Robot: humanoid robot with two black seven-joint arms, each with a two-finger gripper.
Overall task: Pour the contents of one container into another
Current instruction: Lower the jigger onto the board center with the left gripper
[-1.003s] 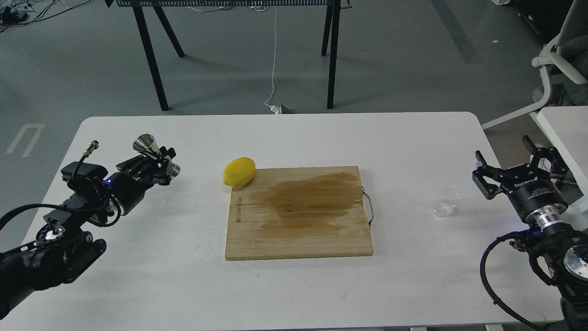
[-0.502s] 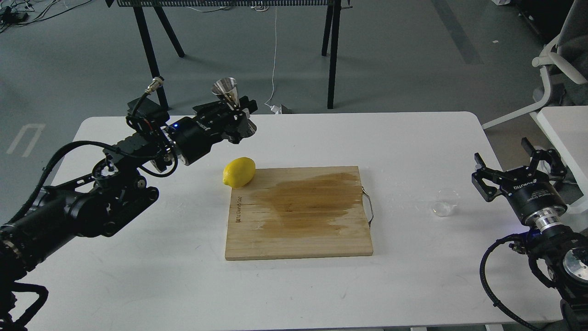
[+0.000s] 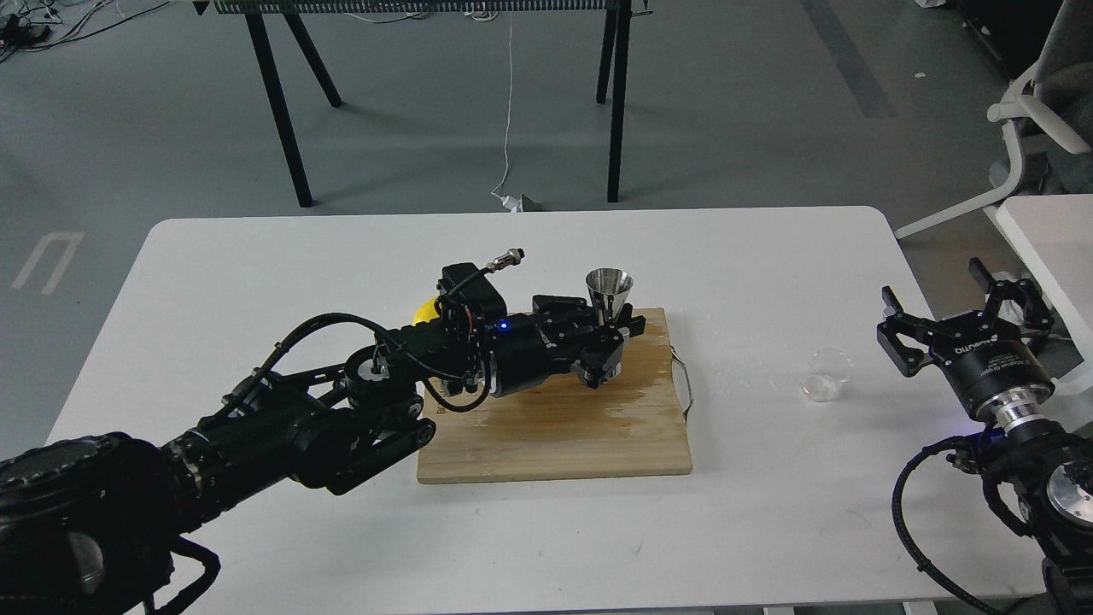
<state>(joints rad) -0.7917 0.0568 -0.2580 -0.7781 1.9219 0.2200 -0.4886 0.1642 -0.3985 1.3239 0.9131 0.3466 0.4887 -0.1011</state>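
My left gripper is shut on the shiny steel jigger, which stands upright over the far right part of the wooden cutting board. The jigger's upper cone shows above the fingers; its lower cone is mostly hidden by them. The tiny clear glass cup stands on the white table right of the board. My right gripper is open just right of the cup, not touching it.
A yellow lemon lies at the board's far left corner, mostly hidden behind my left arm. The board has a wet stain and a metal handle on its right edge. A second white table and a chair stand at the right.
My left arm has carried the jigger from the table's left side, up and over, to above the board's far right part. The right gripper and the glass cup have stayed in place.
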